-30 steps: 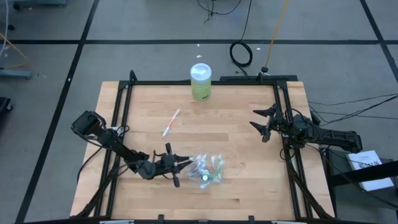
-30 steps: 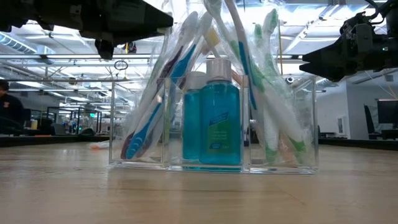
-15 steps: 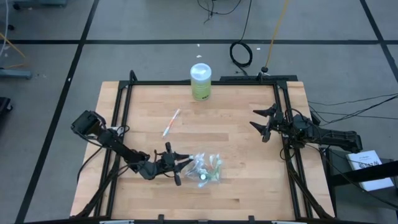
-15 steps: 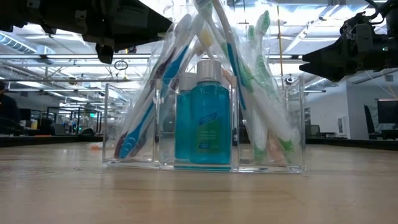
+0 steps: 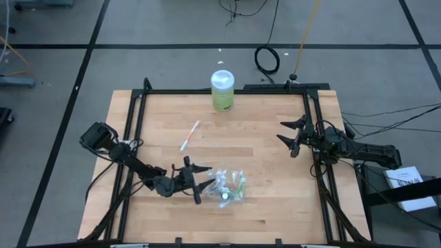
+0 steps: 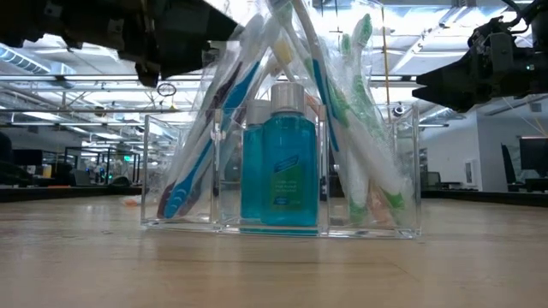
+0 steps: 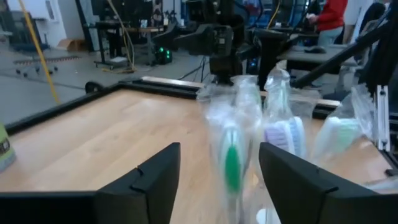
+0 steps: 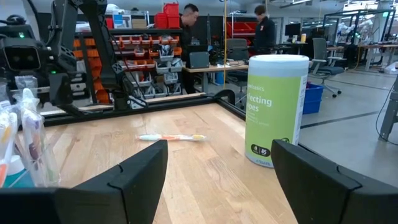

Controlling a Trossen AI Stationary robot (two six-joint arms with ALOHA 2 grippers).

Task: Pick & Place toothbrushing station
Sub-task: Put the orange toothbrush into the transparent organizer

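The left gripper [image 5: 201,183] – fingers apart – sits at 9 o'clock of the toothbrushing station [image 5: 229,187]; the right gripper [image 5: 286,133], also apart, waits at 3 o'clock of the surface [image 5: 255,158].

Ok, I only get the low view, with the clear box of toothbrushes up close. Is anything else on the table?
Observer: Yes, a loose toothbrush lies flat on the wood, apart from the clear box.
Operator: Anything more?
Observer: A green-and-white canister stands at the far edge.
Operator: Which hand is by the box?
Observer: The left hand, open, right beside it; the right hand waits open by the right edge.
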